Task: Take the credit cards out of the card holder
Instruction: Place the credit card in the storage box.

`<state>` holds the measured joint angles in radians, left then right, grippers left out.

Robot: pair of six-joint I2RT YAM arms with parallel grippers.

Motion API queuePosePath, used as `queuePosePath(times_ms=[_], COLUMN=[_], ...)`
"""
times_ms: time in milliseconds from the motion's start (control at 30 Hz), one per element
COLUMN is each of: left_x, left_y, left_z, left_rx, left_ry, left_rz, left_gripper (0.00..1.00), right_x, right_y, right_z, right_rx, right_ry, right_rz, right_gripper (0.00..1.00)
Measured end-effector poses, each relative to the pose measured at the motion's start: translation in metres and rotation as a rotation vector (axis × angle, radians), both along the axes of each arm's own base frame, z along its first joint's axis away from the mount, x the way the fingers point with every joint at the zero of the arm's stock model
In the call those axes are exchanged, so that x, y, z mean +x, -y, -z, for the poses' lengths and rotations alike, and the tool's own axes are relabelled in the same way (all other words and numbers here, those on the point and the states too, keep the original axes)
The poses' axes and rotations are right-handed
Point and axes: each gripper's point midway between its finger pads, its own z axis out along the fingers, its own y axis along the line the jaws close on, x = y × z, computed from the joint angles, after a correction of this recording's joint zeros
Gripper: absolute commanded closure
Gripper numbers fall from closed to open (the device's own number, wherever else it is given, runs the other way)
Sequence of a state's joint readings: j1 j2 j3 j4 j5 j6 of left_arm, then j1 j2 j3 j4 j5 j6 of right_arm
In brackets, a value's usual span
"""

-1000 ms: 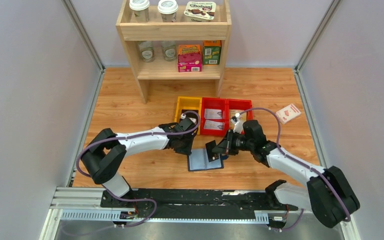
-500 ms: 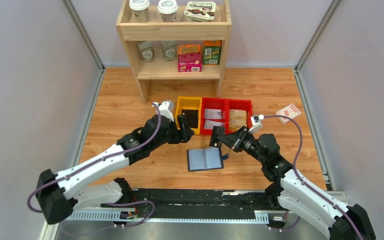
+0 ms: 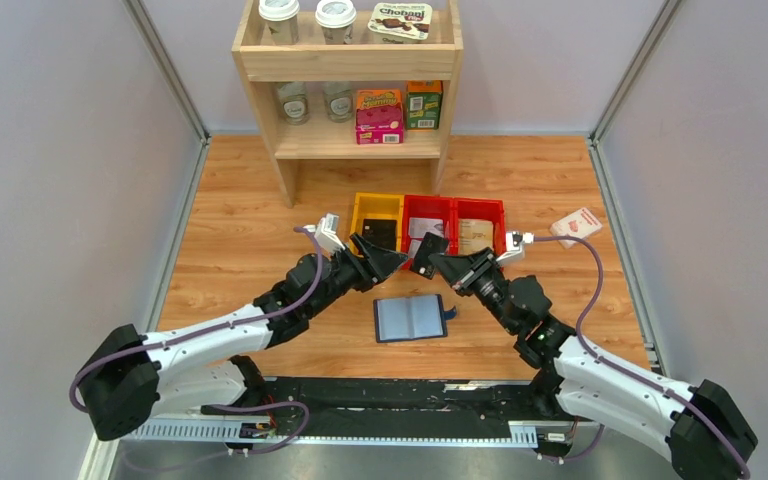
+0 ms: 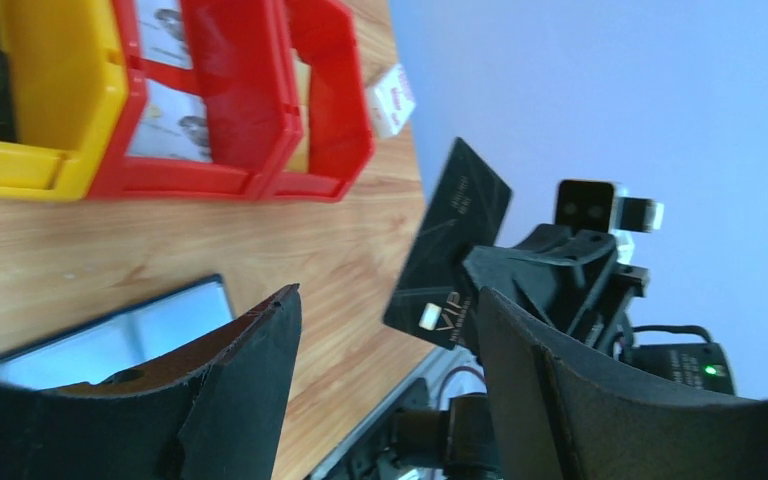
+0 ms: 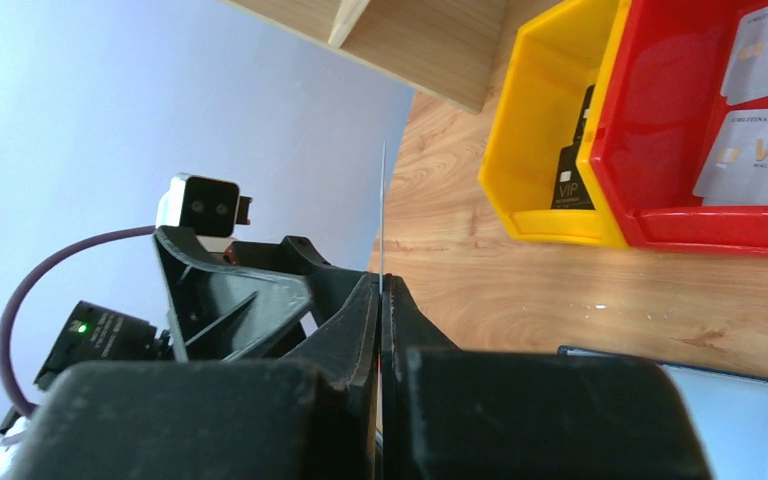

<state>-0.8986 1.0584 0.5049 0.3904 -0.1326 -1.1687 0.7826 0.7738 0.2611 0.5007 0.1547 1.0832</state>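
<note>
Counts: 1 card holder, 3 black credit cards, 1 yellow bin, 2 red bins, 2 silver cards, 1 white-red box, 1 shelf.

The wooden tabletop is enclosed on three sides by pale grey walls. A light wooden shelf unit is set against the far wall.

Laboratory robot test cell. Plain grey panels enclose a wooden table. A shelf holds prop groceries; a mounting rail lines the near edge.
</note>
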Motion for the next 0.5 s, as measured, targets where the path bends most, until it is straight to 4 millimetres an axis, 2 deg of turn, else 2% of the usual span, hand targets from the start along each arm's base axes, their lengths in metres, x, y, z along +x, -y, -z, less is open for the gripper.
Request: queuePosePath(times_ms=[133,400,500], left_x=[0.000,0.003,0.003], left_y=[0.009,0.020,0.025], left_z=[-0.008,-0.015,-0.013], left_rx=[-0.086,-0.181,-0.195], left_ry=[0.011,-0.005,-0.021], left_rz=[0.007,0.012,0.027], left_gripper=[0.30,0.35,0.44], right_x=[0.004,0.008,0.008], right_y=[-0.003,-0.007,-0.010], right_z=[0.000,-0.024,-0.026], right_rx=[-0.001,0.044,0.049], right_ry=[-0.001,0.050,0.057], right_rz=[0.010,0.012,0.005], right_gripper=[1.00,1.00,1.00])
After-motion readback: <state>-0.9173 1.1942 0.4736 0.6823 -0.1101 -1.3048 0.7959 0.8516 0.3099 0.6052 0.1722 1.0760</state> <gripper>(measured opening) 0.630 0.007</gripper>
